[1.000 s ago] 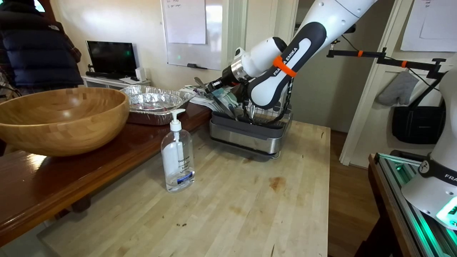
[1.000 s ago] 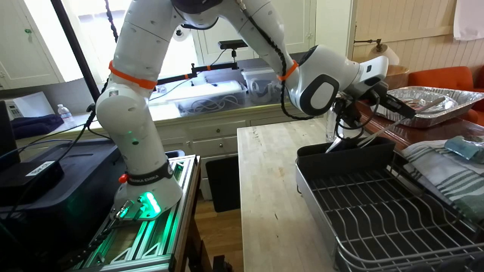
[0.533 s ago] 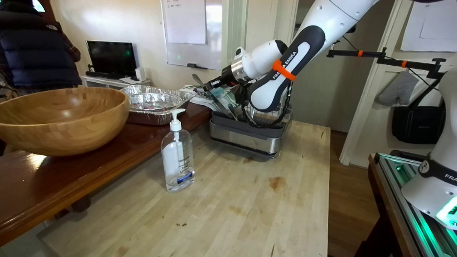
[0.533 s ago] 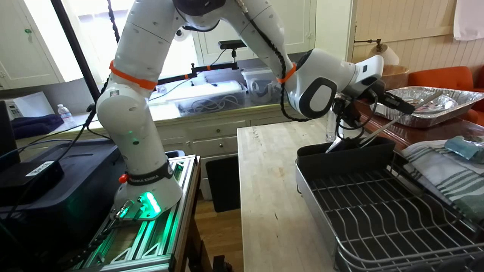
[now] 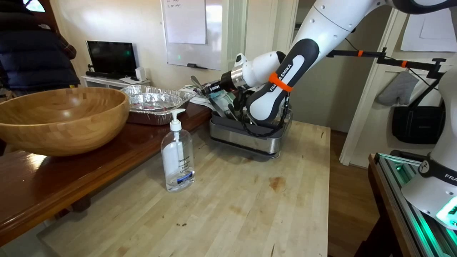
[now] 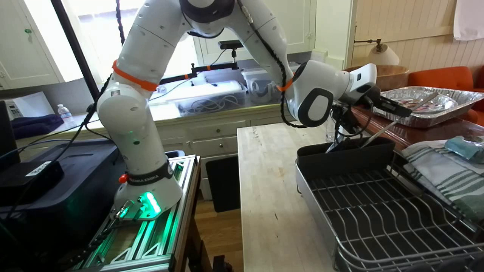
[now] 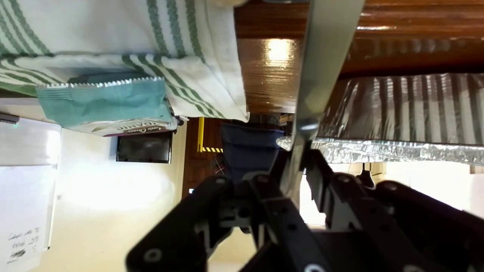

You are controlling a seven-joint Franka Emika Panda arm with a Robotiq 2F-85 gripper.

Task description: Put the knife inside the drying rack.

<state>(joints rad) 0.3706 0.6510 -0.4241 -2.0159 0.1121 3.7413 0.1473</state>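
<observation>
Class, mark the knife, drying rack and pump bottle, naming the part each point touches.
Knife point(image 7: 315, 88): wrist view, on its broad, flat grey stretch.
Drying rack point(image 5: 246, 140): an exterior view, on its silver side wall.
Pump bottle point(image 5: 180, 157): an exterior view, on its clear body.

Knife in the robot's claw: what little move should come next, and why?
I'd probably ease the knife slightly lower into the dark holder on the drying rack before letting go. The gripper is shut on it, and it leans, its lower end below the holder's rim in both exterior views, much of its length above. Whether that end touches bottom is hidden.
</observation>
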